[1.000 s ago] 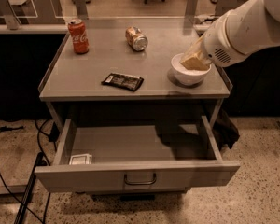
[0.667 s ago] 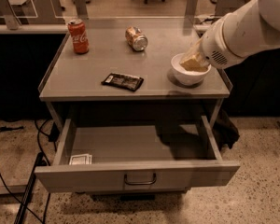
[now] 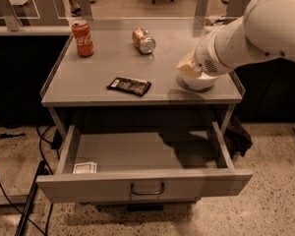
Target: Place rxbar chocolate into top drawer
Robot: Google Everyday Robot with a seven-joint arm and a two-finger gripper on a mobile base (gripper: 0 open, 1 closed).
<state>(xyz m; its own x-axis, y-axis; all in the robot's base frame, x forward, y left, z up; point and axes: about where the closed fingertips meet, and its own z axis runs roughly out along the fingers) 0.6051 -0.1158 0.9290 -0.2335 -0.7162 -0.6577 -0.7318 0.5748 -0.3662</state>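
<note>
The rxbar chocolate [image 3: 129, 85] is a flat dark wrapper with a white patch at its left end. It lies on the grey cabinet top [image 3: 93, 77], near the front edge and left of centre. The top drawer [image 3: 142, 186] is pulled open below it, with a small bar handle [image 3: 147, 189] on its front panel. My gripper [image 3: 188, 66] is at the end of the white arm that reaches in from the upper right. It hangs over a white bowl [image 3: 199, 82], well to the right of the bar.
A red cola can [image 3: 82, 38] stands at the back left of the top. A crushed can [image 3: 144, 40] lies at the back centre. A small white packet [image 3: 84, 167] lies in the drawer's front left corner. Cables run on the floor at left.
The arm has shifted a little to the left over the bowl. The bar, the cans and the drawer have not moved.
</note>
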